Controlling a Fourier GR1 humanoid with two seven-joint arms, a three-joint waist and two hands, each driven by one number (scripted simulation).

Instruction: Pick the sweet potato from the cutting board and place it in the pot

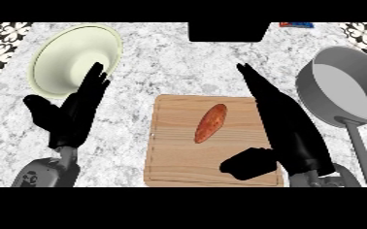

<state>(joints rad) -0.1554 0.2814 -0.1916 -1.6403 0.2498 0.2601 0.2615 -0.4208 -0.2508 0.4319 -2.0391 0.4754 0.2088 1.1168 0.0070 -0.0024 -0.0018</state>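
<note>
Two black hands are up over the counter (179,63), and neither one has anything in it. Over on the left, the left hand (68,114) stands with its fingers straight and pointing up and away, tips overlapping the lower right rim of the pale green bowl (75,58), thumb splayed out to the left; its grey forearm comes in from the lower left corner. Fingers relaxed there, nothing held.

Moving to the middle, the wooden cutting board (179,160) lies flat, and the sweet potato (210,122) rests on it, tilted, its upper end leaning right, sitting in the board's upper half. Nothing is touching it.

Just to its right, the right hand (283,126) stretches long and flat along the board's right edge, fingers straight and held together, tips pointing up and slightly left past the board's top corner. Its thumb juts out left over the board's lower right part, below the sweet potato and apart from it.

Far right, the grey pot (337,85) sits with its handle running down toward the lower edge.
</note>
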